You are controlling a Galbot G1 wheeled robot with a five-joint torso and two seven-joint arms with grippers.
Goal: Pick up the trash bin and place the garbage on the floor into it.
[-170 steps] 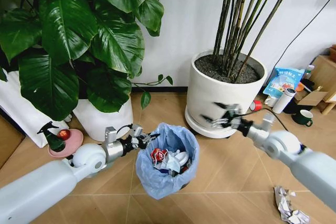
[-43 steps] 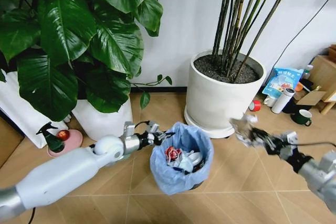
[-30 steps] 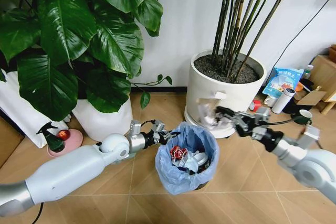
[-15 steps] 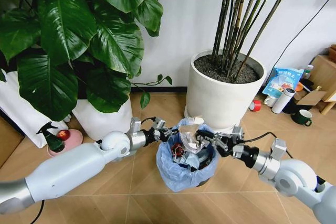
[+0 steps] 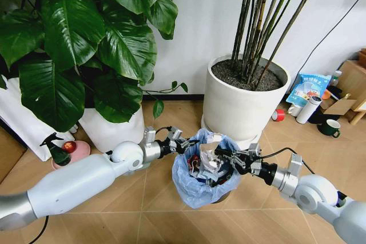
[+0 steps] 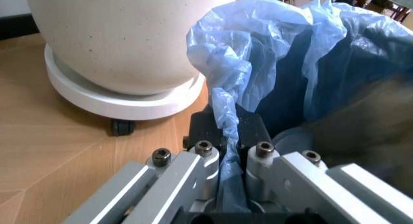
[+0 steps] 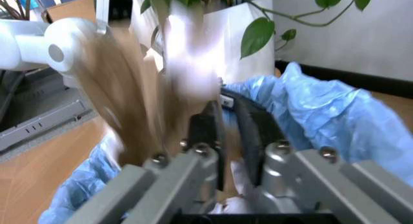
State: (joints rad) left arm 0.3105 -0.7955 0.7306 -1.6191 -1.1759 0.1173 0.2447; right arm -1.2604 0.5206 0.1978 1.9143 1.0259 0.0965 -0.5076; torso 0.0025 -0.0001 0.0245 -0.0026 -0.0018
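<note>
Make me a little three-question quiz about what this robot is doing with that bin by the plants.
1. True or false: the left gripper is shut on the trash bin liner's edge.
2. Where is the right gripper? A) over the bin's opening B) on the floor C) by the spray bottle
3. What colour is the liner?

Key: 1 true. 2 A. 3 light blue.

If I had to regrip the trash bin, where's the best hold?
Probably the rim of the trash bin on the robot's left, from the side, where the left tool is now shut on the blue liner. That edge sticks up free, and it leaves the mouth open for the right tool.
</note>
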